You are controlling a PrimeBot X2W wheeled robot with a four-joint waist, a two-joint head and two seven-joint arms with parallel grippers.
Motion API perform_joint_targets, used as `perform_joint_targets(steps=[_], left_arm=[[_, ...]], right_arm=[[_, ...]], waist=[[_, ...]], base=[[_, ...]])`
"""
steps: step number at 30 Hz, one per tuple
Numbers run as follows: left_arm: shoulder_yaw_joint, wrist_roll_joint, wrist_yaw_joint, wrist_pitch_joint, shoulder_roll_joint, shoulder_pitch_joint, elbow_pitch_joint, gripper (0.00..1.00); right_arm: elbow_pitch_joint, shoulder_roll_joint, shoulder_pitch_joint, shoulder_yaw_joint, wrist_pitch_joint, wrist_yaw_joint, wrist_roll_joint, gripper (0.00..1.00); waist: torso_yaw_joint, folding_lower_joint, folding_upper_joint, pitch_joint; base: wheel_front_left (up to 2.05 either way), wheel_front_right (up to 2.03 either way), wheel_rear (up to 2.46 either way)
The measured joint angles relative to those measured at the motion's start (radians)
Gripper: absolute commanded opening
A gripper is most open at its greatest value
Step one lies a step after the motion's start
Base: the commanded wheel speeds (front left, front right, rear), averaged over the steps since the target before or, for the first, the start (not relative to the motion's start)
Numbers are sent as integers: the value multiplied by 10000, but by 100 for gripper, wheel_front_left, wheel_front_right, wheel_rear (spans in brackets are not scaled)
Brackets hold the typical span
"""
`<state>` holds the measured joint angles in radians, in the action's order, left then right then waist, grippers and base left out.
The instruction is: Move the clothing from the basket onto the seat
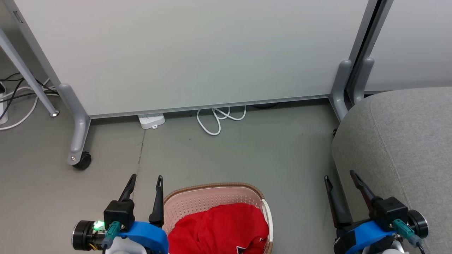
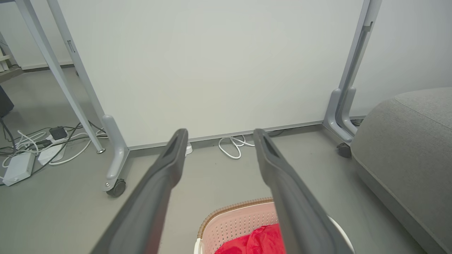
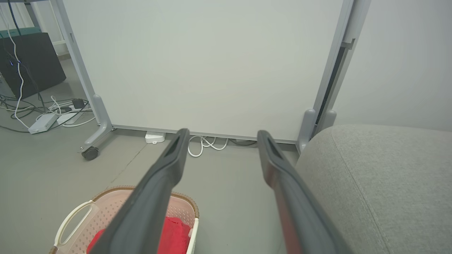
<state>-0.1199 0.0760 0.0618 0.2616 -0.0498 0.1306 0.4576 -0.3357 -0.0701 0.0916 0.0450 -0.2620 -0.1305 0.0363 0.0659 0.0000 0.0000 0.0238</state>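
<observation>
jaws apart, clothing (image 1: 219, 229) in basket (image 1: 204, 201), handle (image 3: 71, 214) from right wrist

Spread end effector (image 2: 220, 131) hangs to the right of the red clothing (image 2: 261, 240) in the basket (image 2: 233, 223), near the seat (image 2: 406, 141).

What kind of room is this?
Probably a lab or office corner, not a real home. Big white partition panels on grey wheeled legs wall it off, and a white power strip with looped white cables lies on the bare grey floor.

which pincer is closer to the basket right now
Left. The left pincer sits right beside the basket, at its left rim; the right pincer is farther off to its right, beside the seat.
</observation>
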Motion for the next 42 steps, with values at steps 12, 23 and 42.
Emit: perform_joint_targets(steps=[12,23,42], left_arm=[[-96,52,0,0,0,3,86,100],[-508,-316,314,2,-132,781,585,100],[-2615,-836,640,12,-1172,3940,3883,100]], right_arm=[[-27,17,5,-17,0,0,-4,100],[63,21,312,94,-4,0,0,100],[470,-12,1989,297,-4,0,-19,100]], waist=[[-10,0,0,28],[-203,0,0,543],[-1086,1,0,3273]], base=[[0,0,0],[0,0,0],[0,0,0]])
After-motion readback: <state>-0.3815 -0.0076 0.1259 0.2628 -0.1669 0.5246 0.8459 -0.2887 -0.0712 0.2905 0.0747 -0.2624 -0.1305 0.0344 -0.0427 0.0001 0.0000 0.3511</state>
